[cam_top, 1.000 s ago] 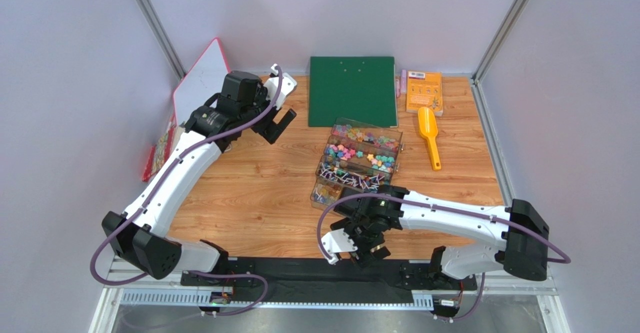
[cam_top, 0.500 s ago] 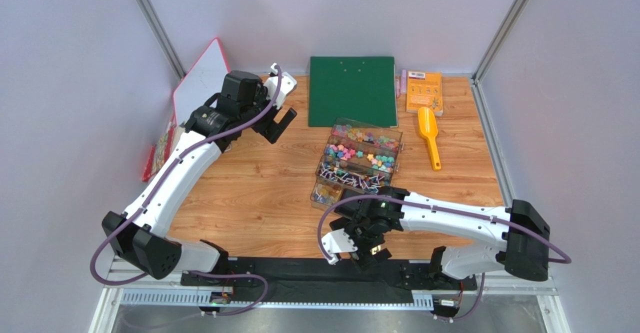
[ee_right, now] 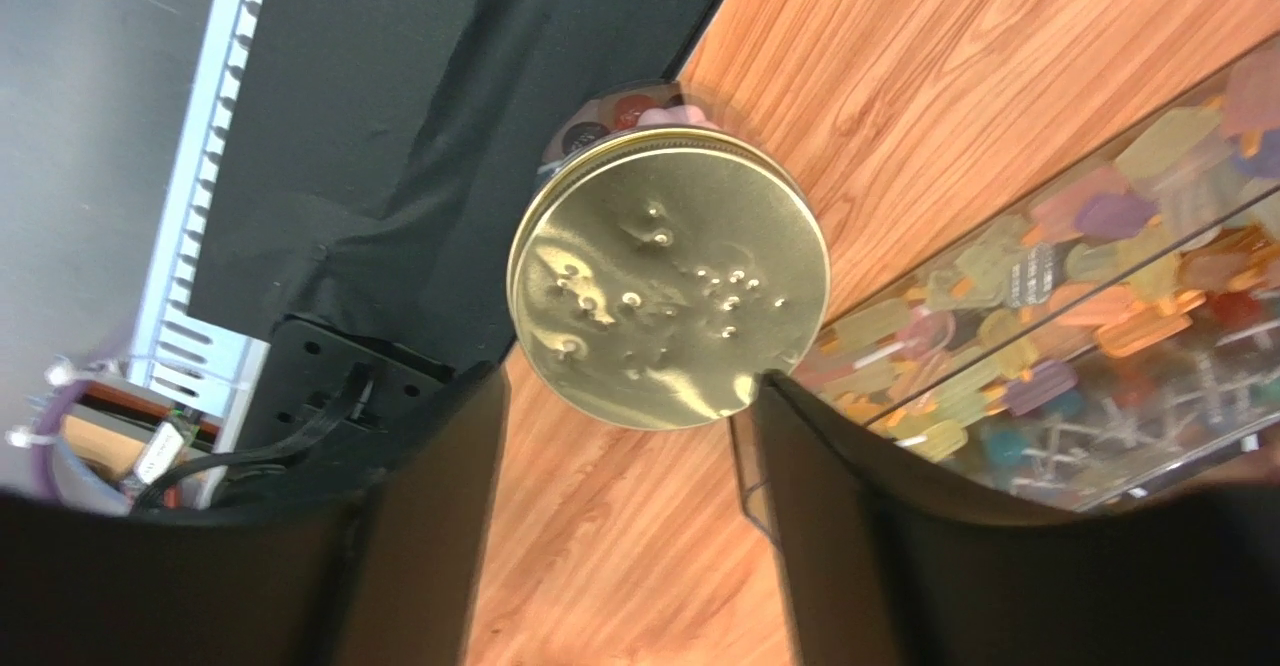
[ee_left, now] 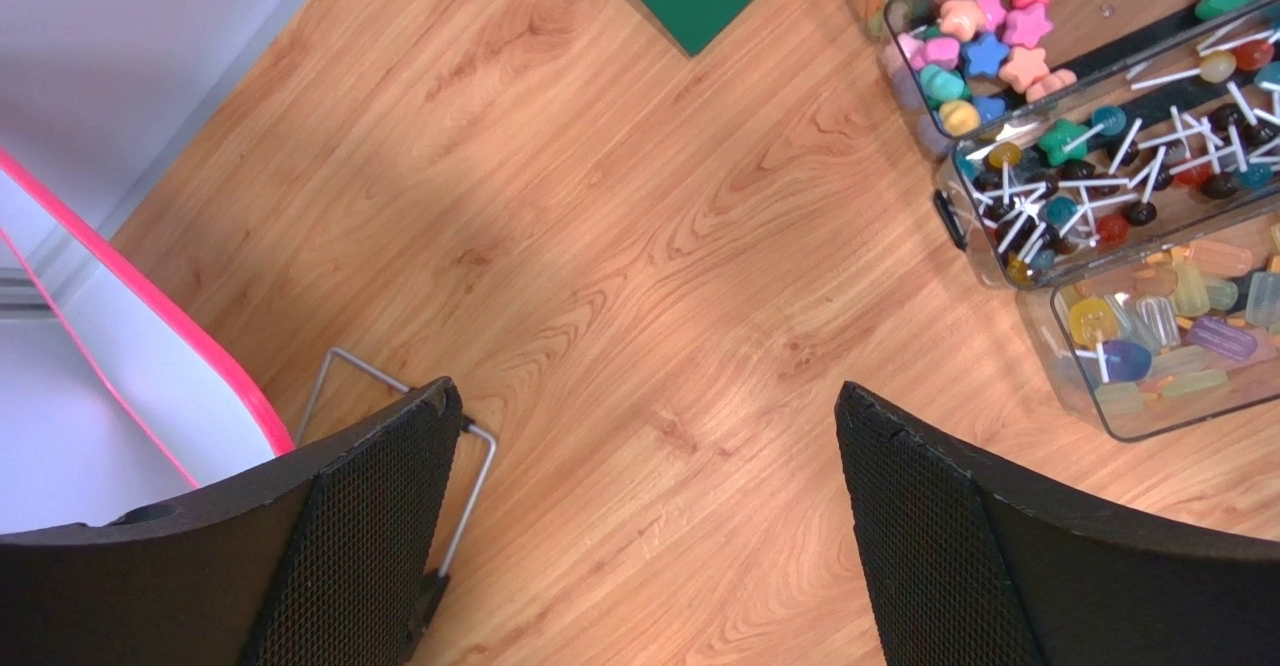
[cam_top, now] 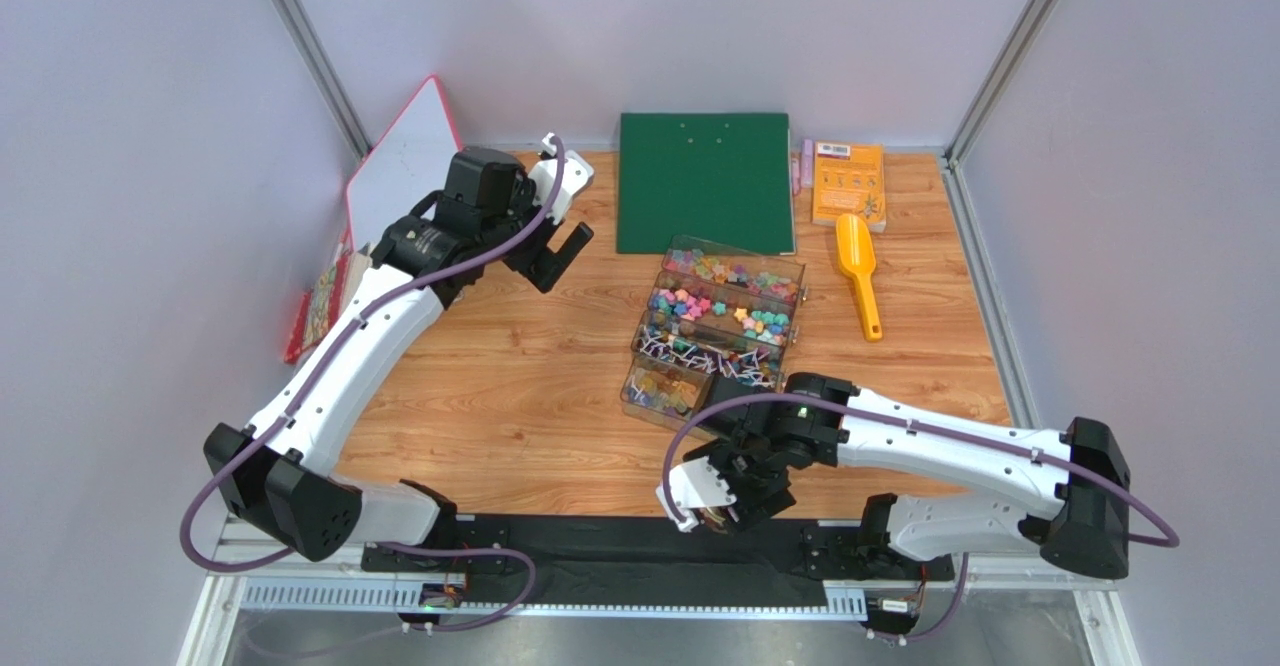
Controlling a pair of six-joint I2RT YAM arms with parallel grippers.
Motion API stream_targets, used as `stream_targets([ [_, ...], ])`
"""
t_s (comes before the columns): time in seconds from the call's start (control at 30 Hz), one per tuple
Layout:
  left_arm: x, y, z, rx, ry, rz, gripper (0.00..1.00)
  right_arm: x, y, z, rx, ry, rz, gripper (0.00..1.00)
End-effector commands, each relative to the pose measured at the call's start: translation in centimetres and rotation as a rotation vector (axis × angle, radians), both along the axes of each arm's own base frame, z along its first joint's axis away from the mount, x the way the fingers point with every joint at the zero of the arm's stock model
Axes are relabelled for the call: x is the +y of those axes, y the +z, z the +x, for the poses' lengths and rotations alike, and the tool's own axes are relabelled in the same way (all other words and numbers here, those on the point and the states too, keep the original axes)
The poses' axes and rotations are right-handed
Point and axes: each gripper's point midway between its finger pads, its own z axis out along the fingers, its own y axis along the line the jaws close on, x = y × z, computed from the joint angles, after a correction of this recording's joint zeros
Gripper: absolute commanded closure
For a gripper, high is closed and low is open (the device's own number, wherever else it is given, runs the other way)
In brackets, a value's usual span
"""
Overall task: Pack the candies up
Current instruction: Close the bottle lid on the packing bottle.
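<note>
Looking at the candies (cam_top: 718,306), we find them sorted in the clear organiser box (cam_top: 800,288) at mid-table: stars in the far rows, lollipops in the middle, pale jelly pieces nearest the arms. By the box's near corner, at the table's near edge, is a glass jar (ee_right: 669,299) with its gold lid on. A few dark and pink shapes show through the glass, perhaps sweets. The right gripper (ee_right: 624,396) straddles that lid, but we cannot tell whether its fingers press it or merely flank it. The yellow scoop (cam_top: 857,269) lies apart on the box's right. The left gripper (ee_left: 646,393) hangs wide and empty over bare wood. We judge the packing nearly done: the jar already holds candies and its lid has only to be tightened.
</note>
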Motion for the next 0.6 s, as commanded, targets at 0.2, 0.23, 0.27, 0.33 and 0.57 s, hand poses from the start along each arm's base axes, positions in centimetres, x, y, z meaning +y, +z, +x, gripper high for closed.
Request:
stream_targets([
  [0.2,0.1,0.1,-0.5,0.002,0.004,-0.030,0.00,0.5,-1.6,-0.4,0.031,0.026,-0.006,0.92],
  [0.23,0.1,-0.1,-0.4,0.005,0.005,-0.027,0.00,0.7,-2.0,-0.4,0.032,0.029,-0.007,0.94],
  [0.27,0.1,-0.1,-0.5,0.005,0.004,-0.026,0.00,0.7,-2.3,-0.4,0.031,0.033,-0.009,0.95],
  [0.33,0.2,-0.4,-0.5,0.009,0.008,-0.021,0.00,0.7,-3.0,-0.2,0.023,0.031,-0.016,0.94],
  [0.57,0.1,-1.8,-1.3,0.053,0.000,-0.028,0.00,-0.2,-2.4,0.8,-0.040,0.013,-0.038,0.99],
])
